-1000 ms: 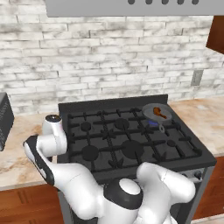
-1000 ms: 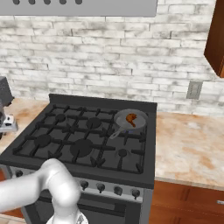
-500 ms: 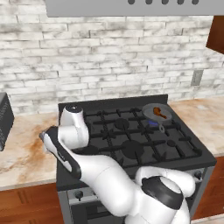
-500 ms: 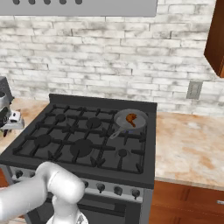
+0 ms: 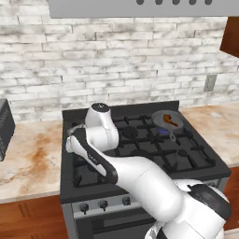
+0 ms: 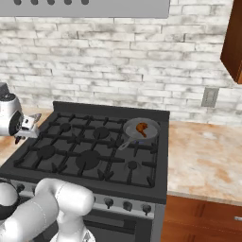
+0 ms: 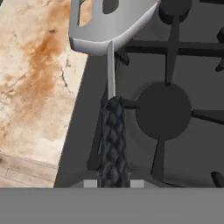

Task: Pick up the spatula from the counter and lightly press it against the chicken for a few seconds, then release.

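Left base view: chicken (image 5: 171, 121) lies in the pan (image 5: 155, 118), right of centre.
Right base view: gripper (image 6: 24, 128) at left edge, well apart from it.
Hand view: gripper clamps the spatula (image 7: 114, 131) handle, bottom centre; the blade could snag the grates (image 7: 175, 43) in transit.

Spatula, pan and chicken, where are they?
spatula (image 7: 114, 131), hand view, on its dark handle
pan (image 6: 131, 128), right base view, on its bare inside
chicken (image 6: 142, 127), right base view, on its middle
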